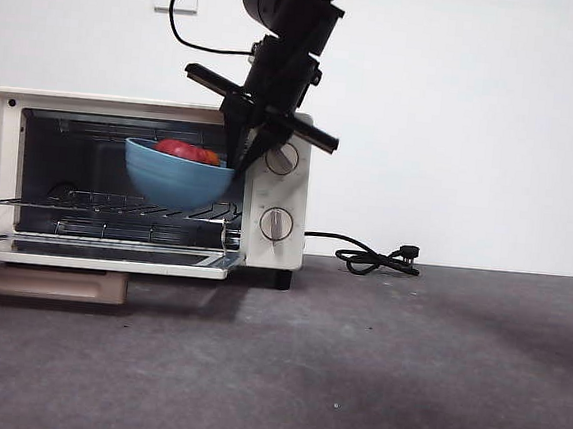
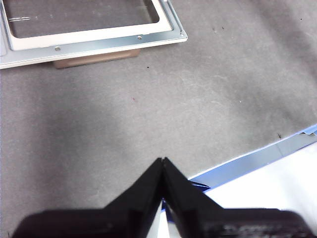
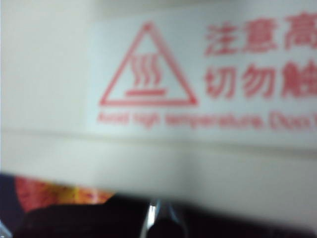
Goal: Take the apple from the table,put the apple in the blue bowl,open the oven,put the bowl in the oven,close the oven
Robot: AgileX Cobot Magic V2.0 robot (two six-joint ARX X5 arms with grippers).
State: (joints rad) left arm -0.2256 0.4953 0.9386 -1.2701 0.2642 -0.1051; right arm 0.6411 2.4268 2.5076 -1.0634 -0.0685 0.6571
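The cream-white oven (image 1: 6, 150) stands at the left with its glass door (image 1: 102, 253) folded down flat. My right gripper (image 1: 239, 160) comes in from above, shut on the right rim of the blue bowl (image 1: 174, 180). It holds the bowl tilted in the oven's mouth, above the wire rack (image 1: 137, 204). The dark red apple (image 1: 184, 150) lies in the bowl. The right wrist view is filled by the oven's top (image 3: 148, 153) with a red heat-warning label (image 3: 198, 74), and a piece of the apple (image 3: 54, 193) shows low down. My left gripper (image 2: 162, 166) hangs shut over the bare table (image 2: 198, 99), near the table's edge.
Two round knobs (image 1: 282, 159) sit on the oven's right panel, close to the gripper. A black cord and plug (image 1: 373, 257) lie on the table by the wall. The door's beige handle (image 1: 45, 282) juts toward the front. A white and blue edge (image 2: 267, 178) borders the table.
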